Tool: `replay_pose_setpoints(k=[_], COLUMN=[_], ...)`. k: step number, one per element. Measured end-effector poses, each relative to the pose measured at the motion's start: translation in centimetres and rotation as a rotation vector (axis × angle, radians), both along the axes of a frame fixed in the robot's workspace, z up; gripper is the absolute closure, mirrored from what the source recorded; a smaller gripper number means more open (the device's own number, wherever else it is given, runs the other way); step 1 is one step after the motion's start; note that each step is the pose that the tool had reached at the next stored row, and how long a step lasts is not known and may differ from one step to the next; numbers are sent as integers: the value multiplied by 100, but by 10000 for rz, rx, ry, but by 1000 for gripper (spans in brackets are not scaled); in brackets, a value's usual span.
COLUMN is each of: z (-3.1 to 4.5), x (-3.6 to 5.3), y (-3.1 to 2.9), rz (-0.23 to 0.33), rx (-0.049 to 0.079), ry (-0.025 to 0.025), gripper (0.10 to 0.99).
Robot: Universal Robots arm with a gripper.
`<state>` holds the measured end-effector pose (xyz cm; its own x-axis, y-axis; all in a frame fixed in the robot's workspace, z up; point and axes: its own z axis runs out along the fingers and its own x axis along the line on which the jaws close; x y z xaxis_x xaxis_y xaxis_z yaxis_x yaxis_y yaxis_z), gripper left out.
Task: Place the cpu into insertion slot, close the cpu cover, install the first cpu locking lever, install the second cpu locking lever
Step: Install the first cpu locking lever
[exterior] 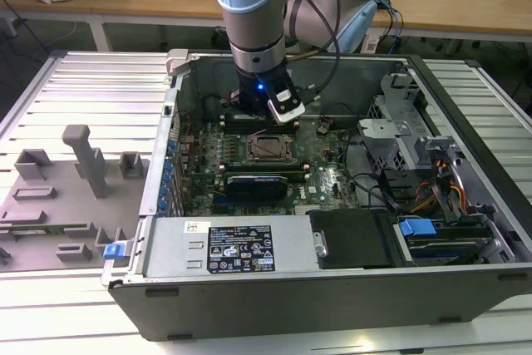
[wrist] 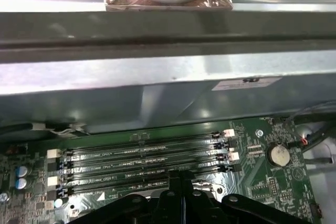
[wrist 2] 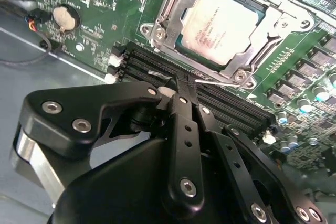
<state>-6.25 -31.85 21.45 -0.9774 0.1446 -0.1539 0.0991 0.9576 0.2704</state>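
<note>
The arm [exterior: 258,31] blocks the far part of the motherboard [exterior: 328,174] in the exterior view, where the cpu [exterior: 270,147] is too small to judge. In the second wrist view the gripper [wrist 2: 181,85] covers part of the memory slots [wrist 2: 226,100], and the cpu cover [wrist 2: 173,9] runs off the edge.

The cpu [wrist 2: 220,24] has a pale, matt metal top; the cpu cover [wrist 2: 269,24] is bright, smooth metal; the end effector [wrist 2: 184,83] is matt black with shiny screws; the motherboard [wrist 2: 100,30] is glossy green; the worktop [exterior: 83,89] is ribbed pale metal.
</note>
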Motion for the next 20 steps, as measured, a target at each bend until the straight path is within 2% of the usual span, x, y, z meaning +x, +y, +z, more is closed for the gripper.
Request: replay_pose_setpoints(k=[5,9,13,20], z=[-30,-52,-101,-163], x=[0,0,0,0], y=[9,43,83,121], rz=[-554,-727,-1213,-1794], rx=[-2,1,-1,-1], ry=[1,0,1,0], gripper=[980,980,980,980])
